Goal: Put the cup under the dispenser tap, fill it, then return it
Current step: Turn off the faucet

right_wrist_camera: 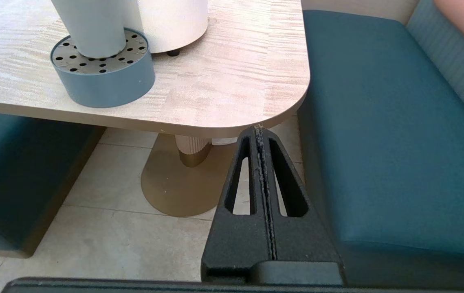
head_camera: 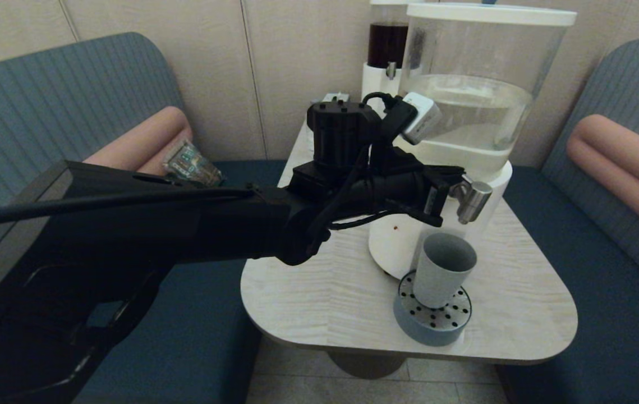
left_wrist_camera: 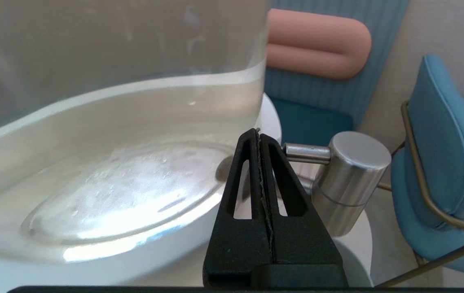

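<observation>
Currently, head view: the left end effector (head_camera: 447,193) is extended across the counter (head_camera: 521,269) and is held right at the dispenser tap (head_camera: 473,201), at the stem side of the steel spigot. The cup (head_camera: 444,270) is seen upright on the perforated drip tray (head_camera: 432,318), directly below the tap, against the white base of the big dispenser (head_camera: 479,106). A second dispenser with dark red liquid (head_camera: 386,47) is seen behind it.

Left wrist view: the left end effector (left_wrist_camera: 259,136) is seen with fingers pressed together, nothing clamped between them. The fingertips are just beside the tap stem (left_wrist_camera: 307,153); contact cannot be confirmed. The tap (left_wrist_camera: 348,181) sits just past them.

Right wrist view: the right end effector (right_wrist_camera: 259,132) is also closed on nothing, parked low beside the counter edge (right_wrist_camera: 232,122), near the teal bench seat (right_wrist_camera: 386,134). The cup (right_wrist_camera: 89,24) and tray (right_wrist_camera: 105,77) are visible well apart from it.
</observation>
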Controlling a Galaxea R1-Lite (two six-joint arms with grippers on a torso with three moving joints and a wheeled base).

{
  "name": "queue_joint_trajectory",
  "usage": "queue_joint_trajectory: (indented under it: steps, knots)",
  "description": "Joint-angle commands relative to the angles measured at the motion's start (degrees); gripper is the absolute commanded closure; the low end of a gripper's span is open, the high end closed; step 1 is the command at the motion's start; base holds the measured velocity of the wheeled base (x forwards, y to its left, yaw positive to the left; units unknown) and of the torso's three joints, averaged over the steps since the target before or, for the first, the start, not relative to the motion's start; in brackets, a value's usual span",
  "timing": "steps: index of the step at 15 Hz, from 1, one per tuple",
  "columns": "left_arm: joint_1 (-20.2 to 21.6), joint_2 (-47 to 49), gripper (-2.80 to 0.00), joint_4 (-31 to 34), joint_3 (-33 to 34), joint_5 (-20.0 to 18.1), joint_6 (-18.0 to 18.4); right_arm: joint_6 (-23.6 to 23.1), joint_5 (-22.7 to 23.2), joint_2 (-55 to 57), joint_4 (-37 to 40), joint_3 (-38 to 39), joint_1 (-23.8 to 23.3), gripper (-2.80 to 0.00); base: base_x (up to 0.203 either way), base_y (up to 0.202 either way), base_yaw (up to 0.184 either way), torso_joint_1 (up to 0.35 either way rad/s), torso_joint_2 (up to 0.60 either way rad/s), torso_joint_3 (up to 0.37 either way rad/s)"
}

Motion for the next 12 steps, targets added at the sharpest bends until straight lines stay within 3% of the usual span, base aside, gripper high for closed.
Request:
queue_joint_trajectory:
  steps: [1, 12]
  knots:
    - [-0.65, 1.22, 0.00, -0.13, -1.90, -0.32, 0.00, -0.04, 0.00, 0.09, -0.02, 0.04, 0.00, 0.00, 0.000, 0.000, 0.000, 0.000, 0.00, 0.000]
    - [-1.56, 1.81, 0.00, 0.14, -2.55, -0.32, 0.16, -0.04, 0.00, 0.09, -0.02, 0.01, -0.01, 0.00, 0.000, 0.000, 0.000, 0.000, 0.00, 0.000]
